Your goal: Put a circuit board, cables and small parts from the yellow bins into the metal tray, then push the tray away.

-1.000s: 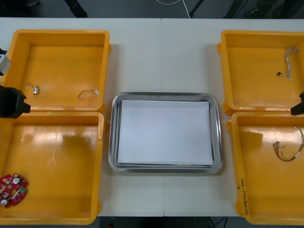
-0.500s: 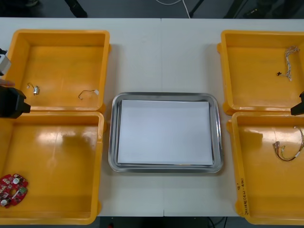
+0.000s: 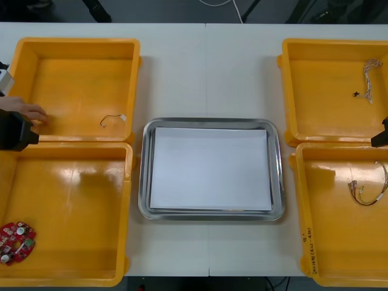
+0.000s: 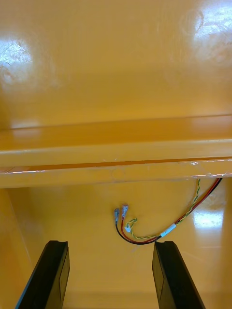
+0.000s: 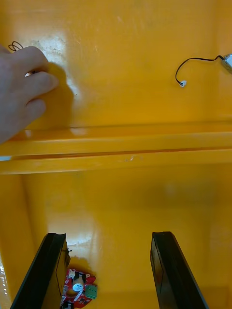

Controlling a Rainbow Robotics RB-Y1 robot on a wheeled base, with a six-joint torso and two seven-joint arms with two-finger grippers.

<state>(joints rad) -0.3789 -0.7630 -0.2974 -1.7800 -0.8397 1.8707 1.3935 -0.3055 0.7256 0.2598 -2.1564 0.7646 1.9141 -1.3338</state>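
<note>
As the circuit board [image 5: 77, 292] beside one finger of the wide-open left pincer [image 5: 108, 235] is stiff, light and fragile, grip its rim, not its components. Right pincer [image 4: 110, 244] hangs open, empty

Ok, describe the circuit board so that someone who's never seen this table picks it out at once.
Start from the metal tray in the middle and go to the two yellow bins on the robot's left; take the nearer bin. The circuit board lies in its near outer corner, round and red, unlike the thin black cable in the bin beyond.
</note>
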